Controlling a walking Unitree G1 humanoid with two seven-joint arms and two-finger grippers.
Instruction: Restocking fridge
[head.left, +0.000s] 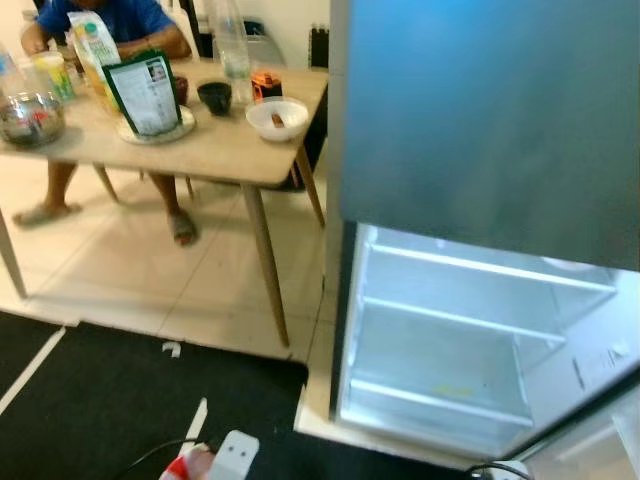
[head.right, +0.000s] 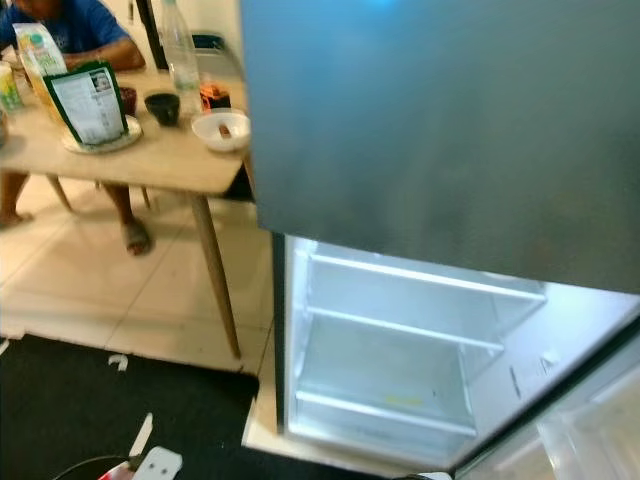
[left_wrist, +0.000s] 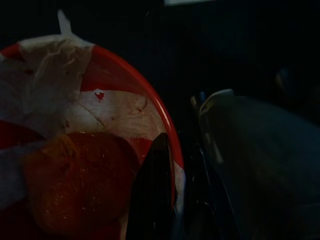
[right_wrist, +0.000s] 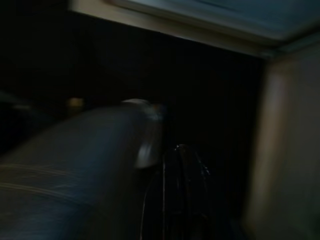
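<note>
**fridgewatcher:** Grey-blue upper door of the tall fridge (head.left: 480, 110) is closed, but the lower compartment (head.left: 450, 350) stands open and lit, white glass shelves bare. It sits at the edge of the black floor mat (head.left: 110, 400).

**kitchenbot_fan:** What's the left end effector (left_wrist: 165, 200) doing?

**fridgewatcher:** Left wrist view is dark. Its black fingers sit against a red round basket (left_wrist: 100, 150) with crumpled white plastic and something orange inside. Spread or pressed together? Can't tell. Same for the right end effector (right_wrist: 177, 200).

**kitchenbot_fan:** Background?

**fridgewatcher:** Light wooden tabletop (head.left: 215, 150) with a white bowl (head.left: 277, 118), clear bottle (head.left: 230, 45), and a seated person in blue (head.left: 100, 20).
</note>
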